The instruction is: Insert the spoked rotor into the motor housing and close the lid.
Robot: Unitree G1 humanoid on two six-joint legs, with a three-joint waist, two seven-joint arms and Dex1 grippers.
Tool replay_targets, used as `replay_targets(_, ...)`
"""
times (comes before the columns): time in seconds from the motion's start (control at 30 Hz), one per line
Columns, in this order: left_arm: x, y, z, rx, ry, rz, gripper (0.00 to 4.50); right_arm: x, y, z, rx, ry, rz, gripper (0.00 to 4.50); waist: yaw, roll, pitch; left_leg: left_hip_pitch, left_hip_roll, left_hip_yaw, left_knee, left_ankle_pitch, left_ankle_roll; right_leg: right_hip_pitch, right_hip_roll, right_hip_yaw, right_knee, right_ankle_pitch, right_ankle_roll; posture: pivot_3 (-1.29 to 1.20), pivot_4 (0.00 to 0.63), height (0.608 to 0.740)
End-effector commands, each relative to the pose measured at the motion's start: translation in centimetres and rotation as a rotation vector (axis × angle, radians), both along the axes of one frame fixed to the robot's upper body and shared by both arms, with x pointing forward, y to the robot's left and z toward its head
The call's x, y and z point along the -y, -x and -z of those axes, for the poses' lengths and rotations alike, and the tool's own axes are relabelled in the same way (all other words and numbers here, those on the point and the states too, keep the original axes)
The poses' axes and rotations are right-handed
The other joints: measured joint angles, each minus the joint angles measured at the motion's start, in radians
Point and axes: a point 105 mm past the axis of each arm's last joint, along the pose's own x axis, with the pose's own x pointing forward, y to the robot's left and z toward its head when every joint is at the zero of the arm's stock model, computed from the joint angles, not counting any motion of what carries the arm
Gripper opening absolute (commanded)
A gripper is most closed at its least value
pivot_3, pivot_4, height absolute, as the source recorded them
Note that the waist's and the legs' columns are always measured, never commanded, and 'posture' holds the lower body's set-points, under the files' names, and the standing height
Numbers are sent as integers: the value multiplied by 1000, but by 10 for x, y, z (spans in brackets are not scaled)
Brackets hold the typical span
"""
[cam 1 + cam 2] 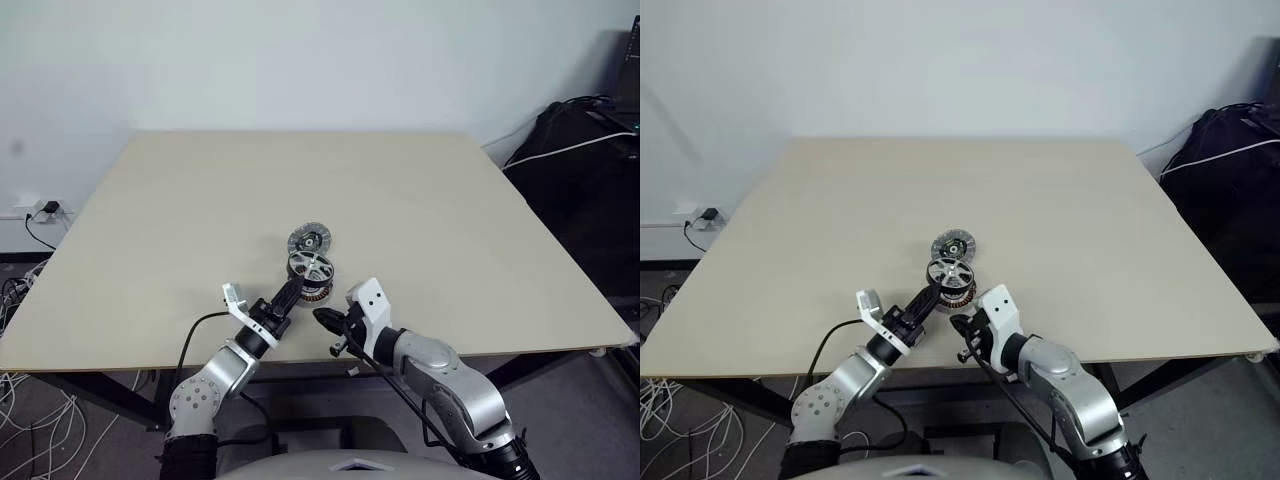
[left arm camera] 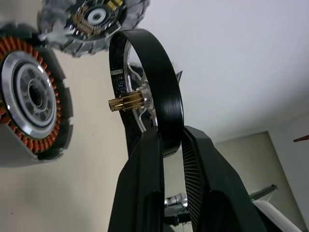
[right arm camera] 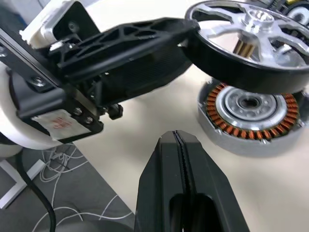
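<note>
My left gripper (image 1: 293, 290) is shut on the dark rim of the spoked rotor (image 1: 310, 266), with its silvery spokes and brass shaft (image 2: 126, 102). It holds the rotor a little above the table. The motor housing (image 1: 318, 293), ringed with copper windings, lies on the table just under and beside the rotor. In the right wrist view the rotor (image 3: 251, 38) hangs partly over the housing (image 3: 251, 113). The lid (image 1: 310, 240), a ribbed grey disc with a dark hub, lies just beyond them. My right gripper (image 1: 322, 318) is shut and empty, close to the housing on the near side.
The beige table (image 1: 200, 200) spreads wide and bare around the three parts, which sit near its front edge. A black bag (image 1: 590, 150) with a white cable stands off the table's right side. A wall plug (image 1: 42, 210) and loose cables lie at the left.
</note>
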Motion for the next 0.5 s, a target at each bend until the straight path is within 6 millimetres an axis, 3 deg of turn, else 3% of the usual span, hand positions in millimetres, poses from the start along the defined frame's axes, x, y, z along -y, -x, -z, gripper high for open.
replay_targets(0.03, 11, -6, -5, 33, 15, 30, 292, 3, -4, -16, 57, -20, 22, 0, 0, 0, 0, 0, 0, 0, 0, 0, 0, 0, 0, 0, 0, 0, 0, 0, 0, 740)
replay_targets(0.5, 12, -22, 7, 25, -18, 1, 292, 5, -4, -16, 58, -11, 43, 0, 1, 0, 0, 0, 0, 0, 0, -1, 1, 0, 0, 0, 0, 0, 0, 0, 0, 740)
